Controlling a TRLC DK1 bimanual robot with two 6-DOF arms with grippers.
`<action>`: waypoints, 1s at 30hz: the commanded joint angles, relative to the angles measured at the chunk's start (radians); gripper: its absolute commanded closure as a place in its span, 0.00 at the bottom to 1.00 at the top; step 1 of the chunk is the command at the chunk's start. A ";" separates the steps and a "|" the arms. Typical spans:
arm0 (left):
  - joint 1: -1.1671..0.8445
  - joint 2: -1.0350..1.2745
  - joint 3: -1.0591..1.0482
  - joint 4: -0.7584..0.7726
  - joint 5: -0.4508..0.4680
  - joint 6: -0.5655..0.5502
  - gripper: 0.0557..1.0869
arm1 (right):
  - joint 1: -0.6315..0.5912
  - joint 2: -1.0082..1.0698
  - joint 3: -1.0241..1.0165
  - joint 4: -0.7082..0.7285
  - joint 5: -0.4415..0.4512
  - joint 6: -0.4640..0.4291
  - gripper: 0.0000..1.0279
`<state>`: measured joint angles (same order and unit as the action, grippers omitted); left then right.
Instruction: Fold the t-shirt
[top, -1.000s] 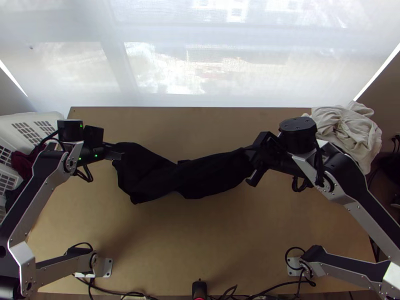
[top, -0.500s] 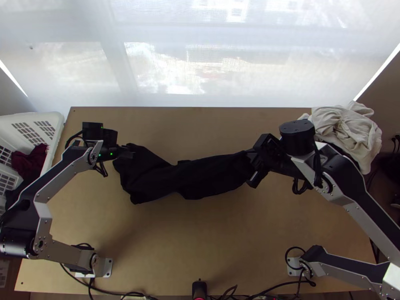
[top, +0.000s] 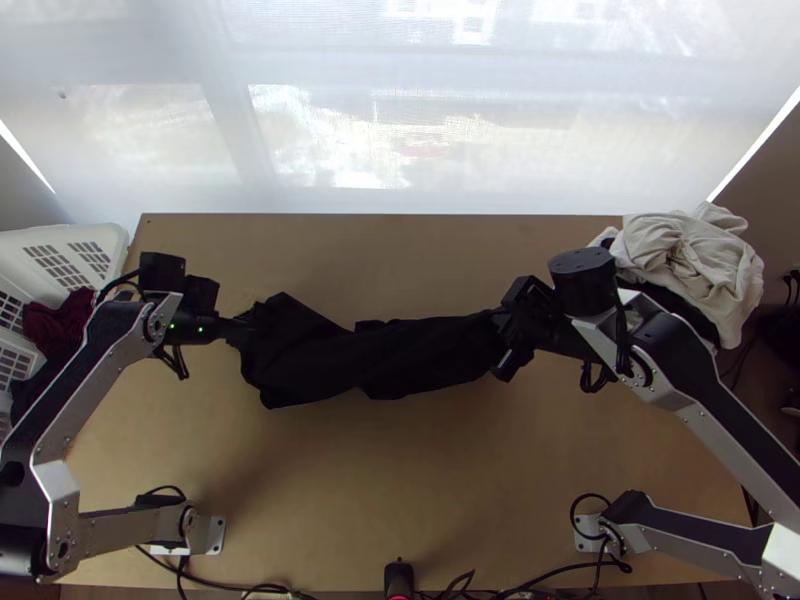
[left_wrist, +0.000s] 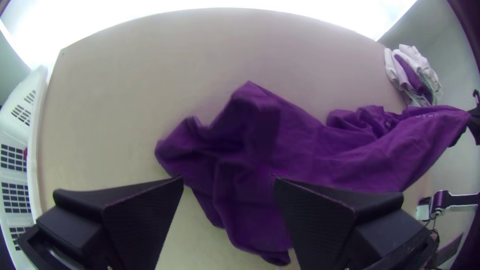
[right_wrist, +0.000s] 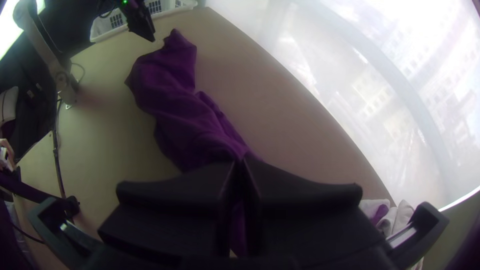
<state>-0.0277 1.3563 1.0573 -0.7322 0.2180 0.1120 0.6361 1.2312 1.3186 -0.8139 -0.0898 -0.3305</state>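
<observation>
In the top view, the left gripper (top: 246, 330) has shifted towards the left and near edges of the light wooden bench (top: 400, 490), while the dark cloth t-shirt (top: 370, 360) still lies bunched lengthwise mid-bench, likely needing a second grip before folding. In the left wrist view, that gripper stands wide over one end. In the right wrist view, the right gripper (right_wrist: 240, 162) pinches the other.

I see the t-shirt (top: 385, 355) mid-surface (top: 400, 480) | basket (top: 118, 242) beside the left edge, cloth (top: 58, 325) in it | cloth pile (top: 690, 250) at the far right corner
</observation>
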 joint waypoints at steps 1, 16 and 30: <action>-0.041 -0.097 0.021 -0.299 0.057 -0.067 0.14 | 0.011 0.002 -0.012 0.004 0.001 -0.008 0.97; -0.184 -0.105 -0.132 -0.289 0.095 -0.087 0.20 | 0.020 -0.010 -0.010 0.009 -0.001 -0.002 0.97; -0.193 -0.100 -0.313 -0.007 0.061 -0.094 0.27 | 0.017 -0.012 -0.007 0.007 -0.001 0.002 0.97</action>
<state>-0.2161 1.2526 0.8120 -0.8471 0.2844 0.0219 0.6544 1.2186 1.3090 -0.8059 -0.0910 -0.3328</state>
